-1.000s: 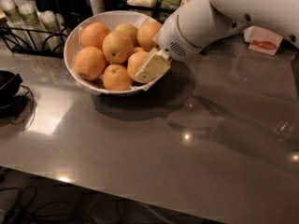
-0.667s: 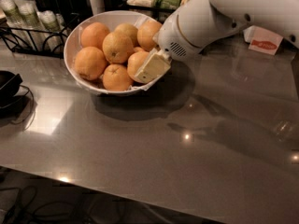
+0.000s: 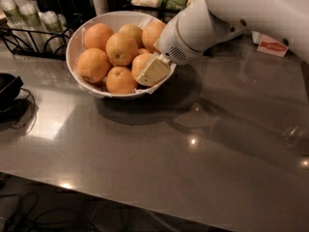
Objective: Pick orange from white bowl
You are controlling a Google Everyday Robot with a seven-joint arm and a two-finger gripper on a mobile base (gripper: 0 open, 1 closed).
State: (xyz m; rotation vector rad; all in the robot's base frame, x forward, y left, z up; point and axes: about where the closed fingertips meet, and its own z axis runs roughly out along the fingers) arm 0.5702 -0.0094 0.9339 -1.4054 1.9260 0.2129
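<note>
The arm has moved only slightly over the past second: the gripper (image 3: pixel 153 70) stays lowered into the right side of the white bowl (image 3: pixel 113 18), its cream pad pressed flat against the orange (image 3: pixel 140 63). Whether the jaws are open or clamped cannot be told from this angle.

Nearest the camera, the grey table (image 3: pixel 145 178) shows small spots of reflected light and the arm's dark shadow. Well left of the jaws, at the table's edge, lies a black device (image 3: pixel 7 87) with a cable (image 3: pixel 26 111) looping beside it.

The orange sits at the bowl's right rim, touching the jaws. Just left of it is a smaller orange (image 3: pixel 120 80) with a dark stem dimple. More oranges (image 3: pixel 92 64) are heaped further left and behind.

Up and to the right of the jaws, the white arm (image 3: pixel 251 13) slants down from the upper right corner. Its rounded wrist carries a vent grille and ends over the bowl's rim.

Beyond the bowl, far left of the jaws, a black wire rack (image 3: pixel 29 38) holds pale cups (image 3: pixel 13 9). Far right of the jaws lies a white packet (image 3: pixel 272 46) with a red label; its lettering is too small to read.
</note>
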